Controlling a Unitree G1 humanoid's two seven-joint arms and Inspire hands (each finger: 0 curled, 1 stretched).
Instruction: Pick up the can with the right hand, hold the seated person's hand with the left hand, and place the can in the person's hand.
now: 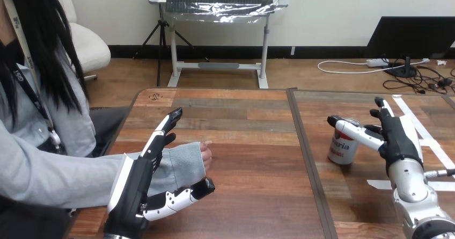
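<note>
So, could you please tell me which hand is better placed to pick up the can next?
The right hand: it is open right beside the can, one finger reaching to its top. The left hand is across the table, by the person's hand.

Person's hand (206, 152) mostly inside sleeve (185, 163)

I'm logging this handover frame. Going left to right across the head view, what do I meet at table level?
The robot's left hand → the person's hand → table seam → can → right hand.
</note>
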